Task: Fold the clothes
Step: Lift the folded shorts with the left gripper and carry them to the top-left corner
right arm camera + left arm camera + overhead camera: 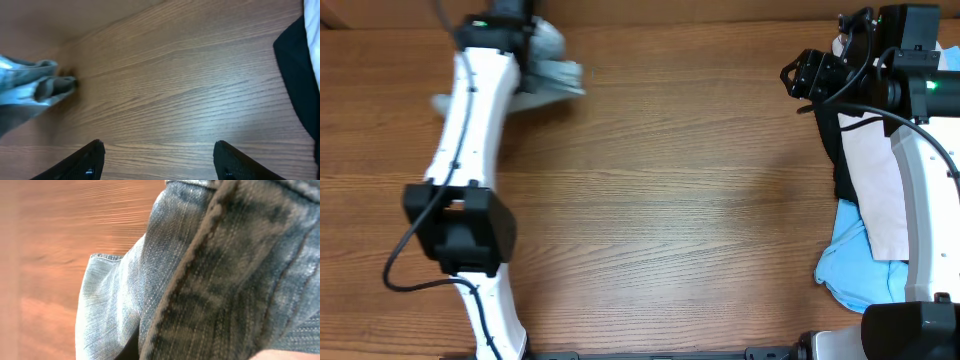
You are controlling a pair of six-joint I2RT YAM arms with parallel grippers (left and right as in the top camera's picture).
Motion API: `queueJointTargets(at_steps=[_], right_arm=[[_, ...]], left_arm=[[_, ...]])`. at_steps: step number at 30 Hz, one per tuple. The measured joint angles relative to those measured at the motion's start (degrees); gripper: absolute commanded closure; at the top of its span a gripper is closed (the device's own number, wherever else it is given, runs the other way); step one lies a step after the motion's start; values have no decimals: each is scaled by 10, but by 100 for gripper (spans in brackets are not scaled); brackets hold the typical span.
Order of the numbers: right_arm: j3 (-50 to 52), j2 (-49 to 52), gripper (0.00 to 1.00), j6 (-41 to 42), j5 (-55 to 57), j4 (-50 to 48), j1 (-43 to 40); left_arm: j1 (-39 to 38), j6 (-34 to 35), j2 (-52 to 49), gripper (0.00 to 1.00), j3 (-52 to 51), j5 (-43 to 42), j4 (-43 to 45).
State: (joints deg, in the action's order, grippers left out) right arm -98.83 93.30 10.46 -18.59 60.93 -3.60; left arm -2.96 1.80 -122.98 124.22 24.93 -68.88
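- Denim shorts (552, 70), at the table's (670, 200) far-left corner: heavyish, floppy, thick seams; likely best pinched at the waistband.
- Left gripper (520, 35): holding the denim shorts.
- Right gripper (159, 147): wide, empty.

Four garments: denim shorts (556, 73), black garment (843, 152), beige garment (876, 188), blue garment (850, 266).

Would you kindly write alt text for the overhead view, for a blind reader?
The left arm stretches across the wooden table's left side to bunched light-blue denim shorts at the far edge. The right arm lies along the right edge, above beige, black and sky-blue garments.
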Motion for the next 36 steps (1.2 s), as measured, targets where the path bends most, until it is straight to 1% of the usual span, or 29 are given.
queueJointTargets(at_steps=[6,10,13,21,24,29,32,34,36], right_arm=[[0,0,25,0,0,-9,0],[0,0,25,0,0,-9,0],[0,0,25,0,0,-9,0],[0,0,22,0,0,-9,0],[0,0,22,0,0,-10,0],[0,0,22,0,0,-13,0],[0,3,22,0,0,-13,0],[0,8,22,0,0,-14,0],[0,14,22,0,0,-14,0]], left_arm=[[104,10,-1,96,71,11,7],[153,13,-1,96,100,19,49],[173,13,-1,96,102,22,83],[185,13,-6,96,102,24,195],[185,20,-19,96,102,32,222],[185,44,-75,96,103,67,248],[185,51,-115,96,103,76,246],[185,51,-136,96,103,76,239],[186,35,-149,96,103,67,233]])
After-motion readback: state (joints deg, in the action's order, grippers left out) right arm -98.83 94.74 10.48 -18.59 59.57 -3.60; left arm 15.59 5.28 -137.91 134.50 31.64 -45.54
